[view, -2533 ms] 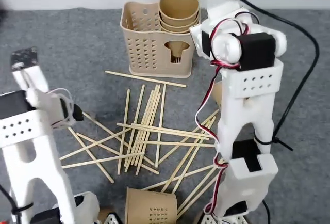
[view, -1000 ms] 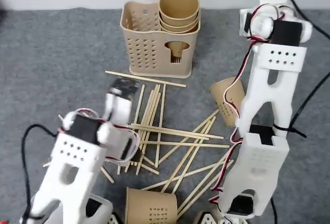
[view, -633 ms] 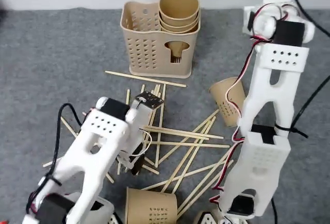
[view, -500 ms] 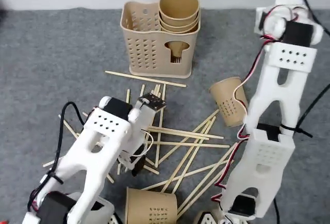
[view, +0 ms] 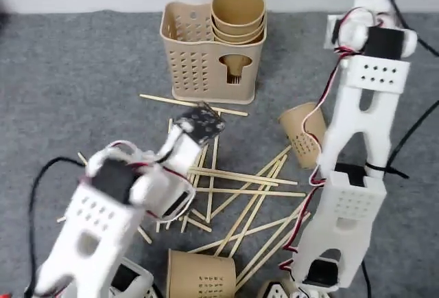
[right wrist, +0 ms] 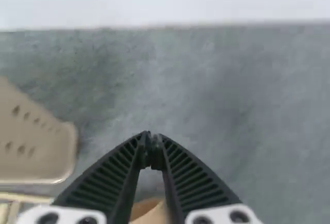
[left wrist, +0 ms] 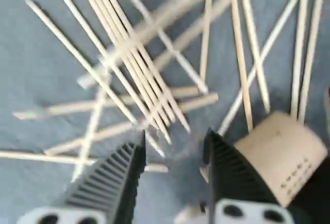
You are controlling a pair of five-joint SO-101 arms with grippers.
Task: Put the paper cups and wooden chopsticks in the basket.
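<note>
Chopsticks (left wrist: 131, 61) lie under the parted, empty left end effector (left wrist: 174, 140); right end effector (right wrist: 151, 142) closed.

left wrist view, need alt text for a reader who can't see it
The left arm's open, empty pincer hovers over a scatter of wooden chopsticks on a carpeted table. A paper cup lies on its side close beside the pincer.

From high up: fixed, looking down over the whole grey felt counter (view: 82, 71). From the left wrist: close, facing down past the black ribbed left hand (left wrist: 175, 144) onto scattered pale wooden chopsticks (left wrist: 129, 64) and a toppled tan paper cup (left wrist: 281, 149), both shared with the high view. From the right wrist: facing outward along the counter past the black right hand (right wrist: 151, 144), catching a corner of the beige perforated plastic basket (right wrist: 31, 149).
</note>
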